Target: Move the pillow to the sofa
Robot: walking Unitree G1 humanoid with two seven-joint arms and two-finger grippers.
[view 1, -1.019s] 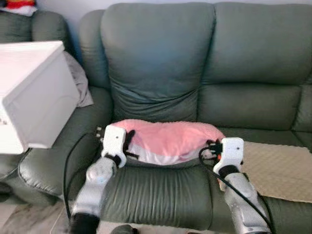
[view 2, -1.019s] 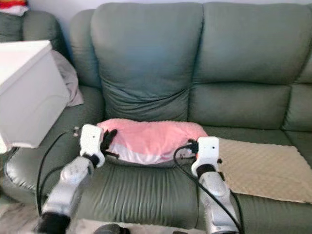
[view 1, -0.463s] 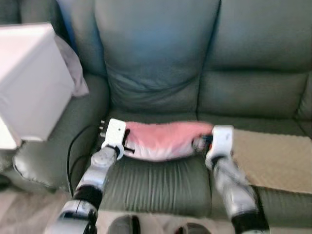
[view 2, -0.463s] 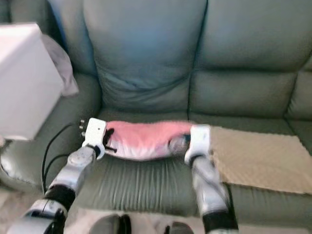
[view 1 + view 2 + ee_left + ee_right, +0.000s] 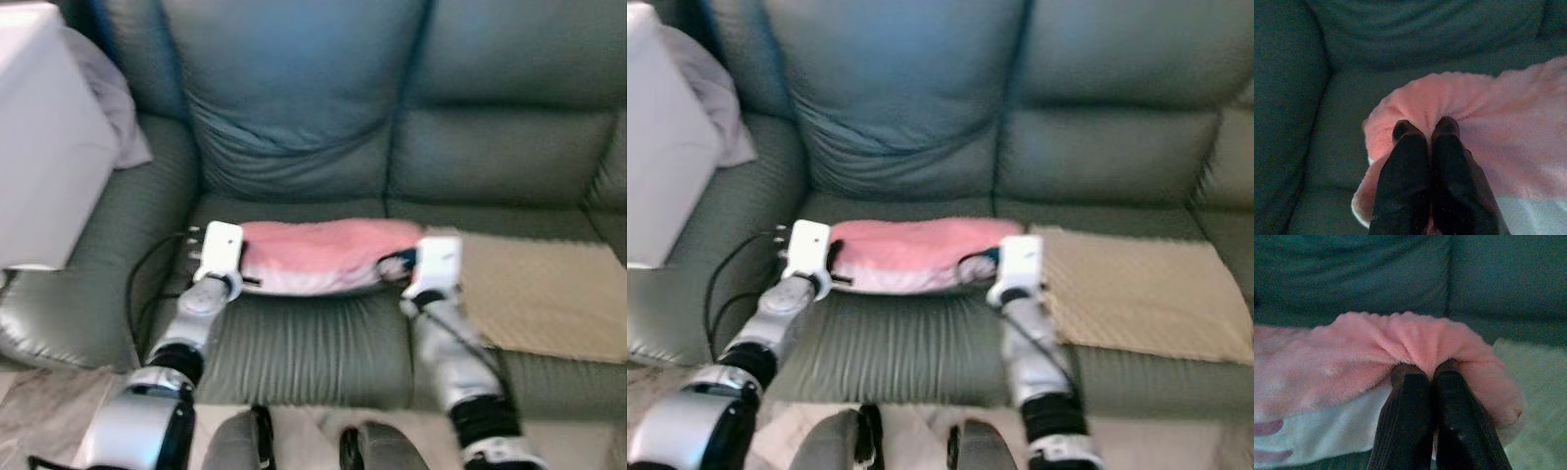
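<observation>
A pink fluffy pillow (image 5: 328, 253) with a white underside lies low over the seat cushion of the grey-green sofa (image 5: 304, 117). My left gripper (image 5: 1426, 128) is shut on the pillow's left end, pinching a fold of pink fabric. My right gripper (image 5: 1425, 368) is shut on the right end in the same way. In the eye views both white wrists, the left (image 5: 219, 250) and the right (image 5: 437, 264), flank the pillow at seat height.
A beige textured mat (image 5: 539, 294) covers the seat cushion to the right. A white box (image 5: 39, 137) and a grey cloth (image 5: 108, 98) sit on the left armrest. My feet (image 5: 304, 446) stand close to the sofa's front edge.
The camera has tilted down and come closer. The pillow, held by both grippers, has sunk lower toward the seat cushion and looks flatter.
</observation>
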